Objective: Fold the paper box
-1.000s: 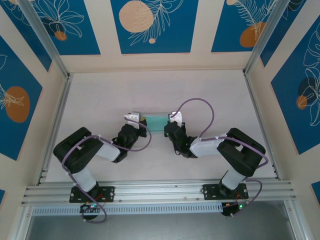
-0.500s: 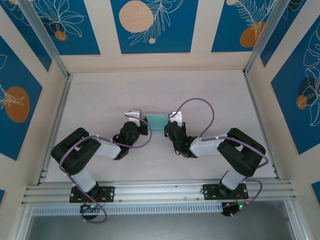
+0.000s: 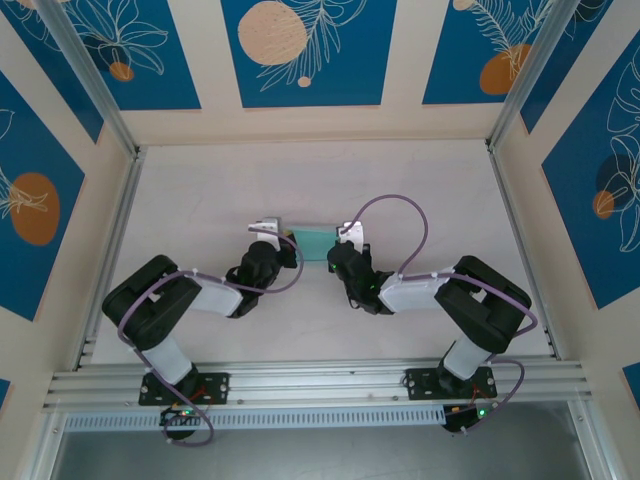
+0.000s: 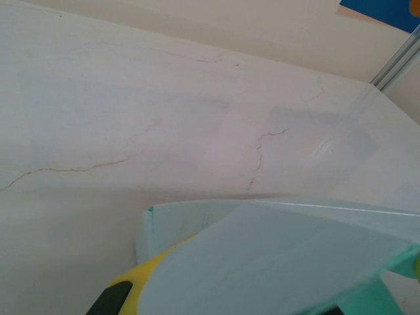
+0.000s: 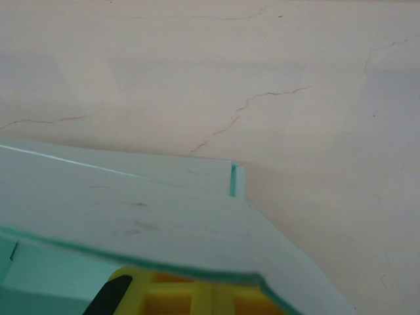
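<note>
Pale-blue paper box between left gripper and right gripper, jaw opening and hold impossible to tell

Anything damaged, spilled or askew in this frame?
Nothing spilled or torn. The paper box sits mid-table, its visible edges clean in both wrist views. Only oddity: thin brownish hairline marks across the table; cracks or surface pattern, I cannot tell.

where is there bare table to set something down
Bare table runs between the paper box and the back wall, and along both side rails. It is crowded mid-table, where the left gripper and right gripper flank the box, and nearer, where both arms lie.
</note>
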